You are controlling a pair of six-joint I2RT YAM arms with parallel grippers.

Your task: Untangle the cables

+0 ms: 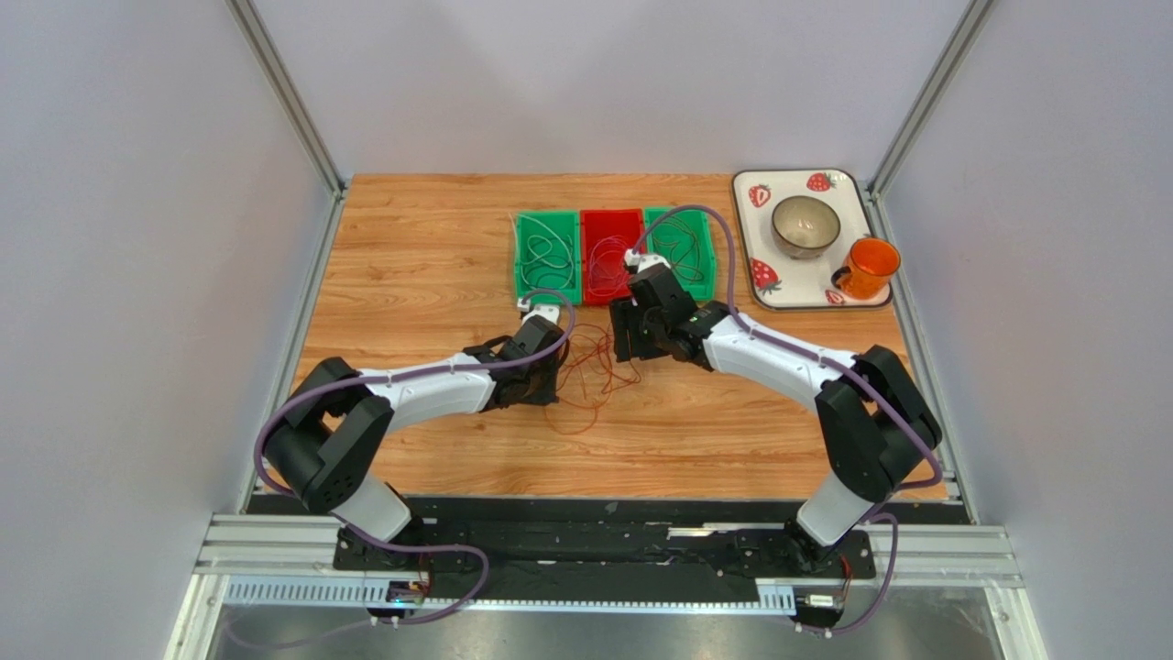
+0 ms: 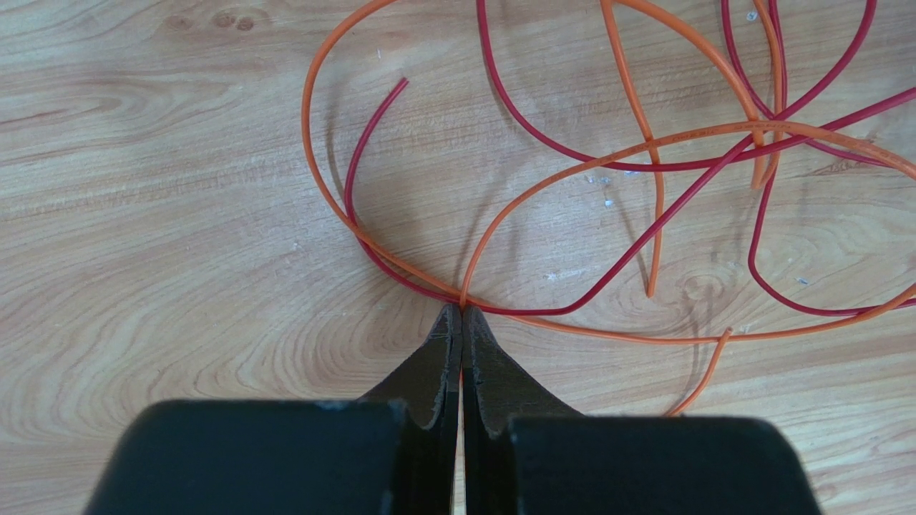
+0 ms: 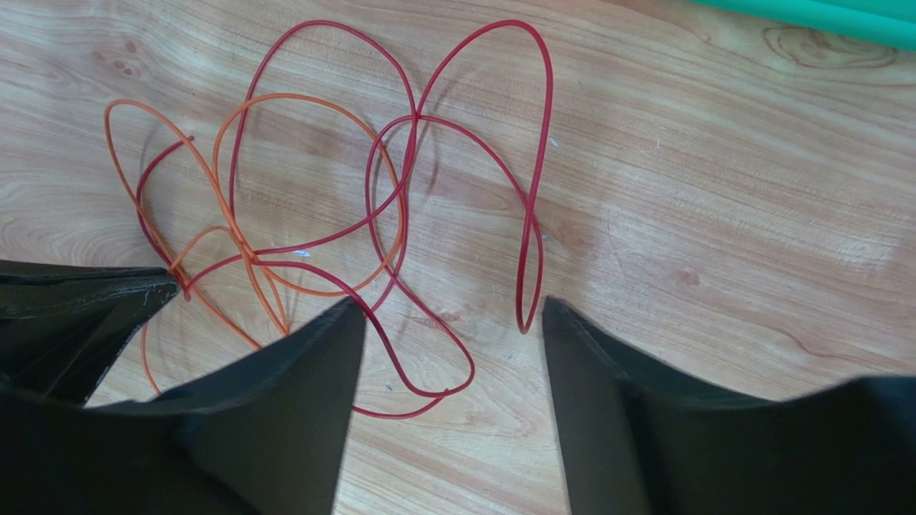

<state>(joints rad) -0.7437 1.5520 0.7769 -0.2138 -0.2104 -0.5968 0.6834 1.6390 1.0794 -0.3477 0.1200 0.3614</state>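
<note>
Wood-grain table, grey walls on three sides. Cables lie loose on the board between the two wrists, just in front of a row of three trays. More wires sit in the trays.

Left gripper: jaws pressed fully together, tips down at the board. They nip the cables where an orange cable and a red cable run side by side. Cannot tell whether one strand or both are caught.

Right gripper: jaws wide apart, the end of a red loop between them. It hovers over the red loops.

Step in hand, as I judge it: left anchors, right takes a red strand and draws it out of the orange.

Notes for doing it well:
- Pick red where it lies alone, e.g. the tall loop on the right of the right wrist view, clear of orange. Closing at a crossing would catch both colours.
- Come right down to the wood; the wire is thin and could slip under the pads.
- Pull away from the left pinch, slow and low. If orange drags along, stop and re-grip.
- Risk: if the left pinch holds both colours, red cannot come free until it lets go.
</note>
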